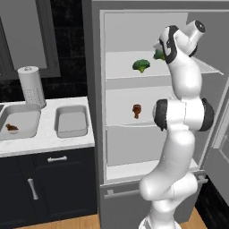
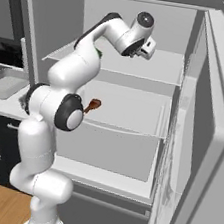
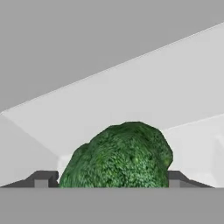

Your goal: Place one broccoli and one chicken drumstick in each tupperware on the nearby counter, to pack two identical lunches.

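My hand camera shows a bumpy bright-green broccoli floret (image 3: 117, 156) sitting between the two dark fingertips (image 3: 43, 179) of the end effector (image 3: 111, 181), which stands open around it; I cannot tell whether they touch. A second green floret (image 1: 141, 65) lies on the top fridge shelf (image 1: 120, 71), a reddish-brown chicken drumstick (image 1: 137, 110) one shelf down. Another drumstick (image 1: 11, 128) rests in the left light-grey tray (image 1: 27, 112) on the white marbled surface (image 1: 49, 141), beside a second grey tray (image 1: 71, 129).
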{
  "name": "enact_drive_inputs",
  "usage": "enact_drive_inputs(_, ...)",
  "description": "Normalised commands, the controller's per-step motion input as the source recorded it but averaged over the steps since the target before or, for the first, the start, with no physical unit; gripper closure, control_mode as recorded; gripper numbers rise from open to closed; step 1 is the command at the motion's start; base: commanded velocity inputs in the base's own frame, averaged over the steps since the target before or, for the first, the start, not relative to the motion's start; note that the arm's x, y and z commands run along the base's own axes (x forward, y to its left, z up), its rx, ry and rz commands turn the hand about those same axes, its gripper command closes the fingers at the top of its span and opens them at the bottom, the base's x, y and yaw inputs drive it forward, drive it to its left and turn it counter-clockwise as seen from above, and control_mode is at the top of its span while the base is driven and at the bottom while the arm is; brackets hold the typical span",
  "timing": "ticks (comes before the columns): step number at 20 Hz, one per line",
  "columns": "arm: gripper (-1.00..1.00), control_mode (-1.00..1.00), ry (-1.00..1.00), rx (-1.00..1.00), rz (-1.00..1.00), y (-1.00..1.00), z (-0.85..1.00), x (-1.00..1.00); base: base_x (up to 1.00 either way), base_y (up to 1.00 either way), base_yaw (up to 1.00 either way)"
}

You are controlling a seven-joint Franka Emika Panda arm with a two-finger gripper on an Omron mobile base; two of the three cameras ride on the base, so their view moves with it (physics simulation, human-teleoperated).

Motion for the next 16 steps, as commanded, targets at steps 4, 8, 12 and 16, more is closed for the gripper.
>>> enact_drive_inputs(4,1.0,-1.0,-0.16,0.03,0.0,0.07,-0.11,-1.0,0.0,0.0,0.0)
enact_drive_inputs(8,1.0,-1.0,-0.11,0.04,-0.02,0.04,0.01,-1.0,0.0,0.0,0.0)
enact_drive_inputs(12,1.0,-1.0,0.0,0.08,-0.05,0.04,0.45,-1.0,0.0,0.0,0.0)
enact_drive_inputs(16,1.0,-1.0,0.12,-0.13,0.0,0.0,0.45,-1.0,0.0,0.0,0.0)
